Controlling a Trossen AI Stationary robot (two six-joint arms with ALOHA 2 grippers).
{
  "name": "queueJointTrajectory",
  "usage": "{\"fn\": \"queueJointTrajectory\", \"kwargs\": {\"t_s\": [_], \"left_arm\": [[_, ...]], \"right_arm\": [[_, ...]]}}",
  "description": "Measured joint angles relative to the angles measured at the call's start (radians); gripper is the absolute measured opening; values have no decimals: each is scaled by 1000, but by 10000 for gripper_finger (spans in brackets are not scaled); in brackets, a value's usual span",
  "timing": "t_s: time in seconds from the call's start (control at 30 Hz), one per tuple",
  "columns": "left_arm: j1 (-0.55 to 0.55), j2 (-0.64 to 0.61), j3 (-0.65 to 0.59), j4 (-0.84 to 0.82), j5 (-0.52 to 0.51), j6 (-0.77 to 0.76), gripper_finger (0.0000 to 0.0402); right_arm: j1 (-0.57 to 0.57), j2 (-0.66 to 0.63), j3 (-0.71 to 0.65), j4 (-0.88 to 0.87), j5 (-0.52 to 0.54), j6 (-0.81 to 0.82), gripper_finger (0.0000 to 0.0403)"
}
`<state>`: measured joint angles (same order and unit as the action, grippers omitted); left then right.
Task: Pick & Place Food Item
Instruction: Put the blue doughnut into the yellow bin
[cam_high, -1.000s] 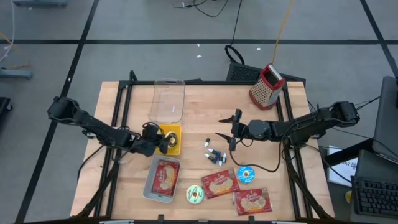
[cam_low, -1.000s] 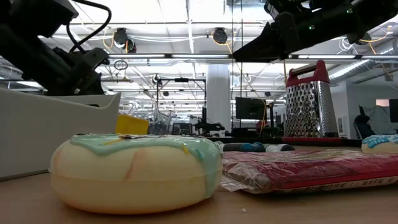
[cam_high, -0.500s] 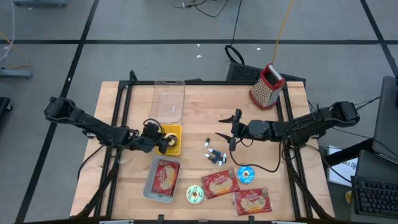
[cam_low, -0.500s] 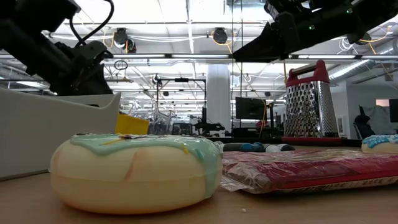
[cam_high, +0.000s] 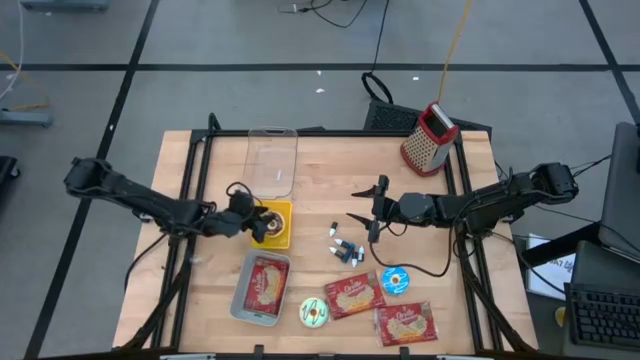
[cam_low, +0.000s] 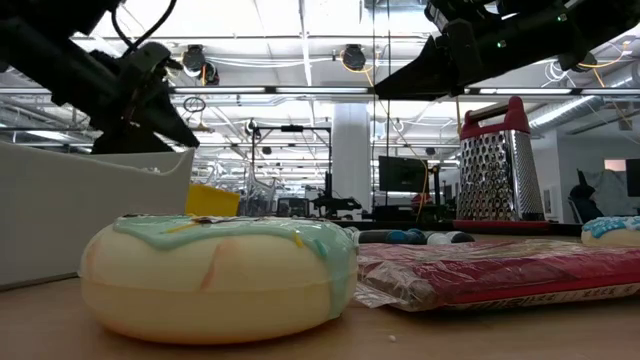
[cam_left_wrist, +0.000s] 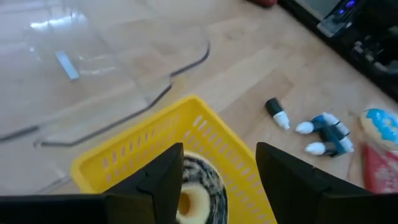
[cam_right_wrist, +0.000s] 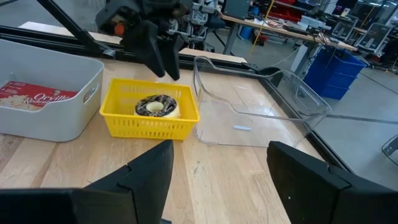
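The left gripper is hovering just above the yellow basket at the table's left-centre, w/ its fingers spread open and nothing between them. A dark-and-pale donut is lying inside the basket, directly under the open fingers in the left wrist view; it is resting on the basket floor, not gripped.

The right gripper is waiting over the middle of the table, right of the basket, also open and empty, pointing toward the basket.

Behind the basket a clear plastic tray is lying on the wood, just beside the basket's far edge. In front of the basket, a grey bin is holding a red snack packet. Near the front edge a green-frosted donut is sitting, and right of it two more red packets. A blue-frosted donut is lying btw. those packets and the right arm. Some small markers are scattered in the table centre. A red-handled metal grater is standing upright at the far right corner.
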<state>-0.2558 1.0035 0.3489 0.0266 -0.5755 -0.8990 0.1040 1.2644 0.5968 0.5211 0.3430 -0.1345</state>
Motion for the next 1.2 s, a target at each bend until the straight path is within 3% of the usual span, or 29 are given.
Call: {"fn": "queueJointTrajectory", "kwargs": {"t_s": [0.37,0.7,0.83,1.03,1.2], "left_arm": [[0,-149,0,55,-1,59,203],[0,-180,0,272,-1,346,204],[0,-180,0,330,-1,457,203],[0,-179,0,345,-73,511,204],[0,-179,0,345,-166,512,203]], "right_arm": [[0,0,0,-18,-26,56,247],[49,-86,0,-206,-370,188,247],[150,-115,4,-363,-362,243,247],[277,-90,106,-800,-264,471,247],[356,-30,111,-896,-268,603,247]]}}
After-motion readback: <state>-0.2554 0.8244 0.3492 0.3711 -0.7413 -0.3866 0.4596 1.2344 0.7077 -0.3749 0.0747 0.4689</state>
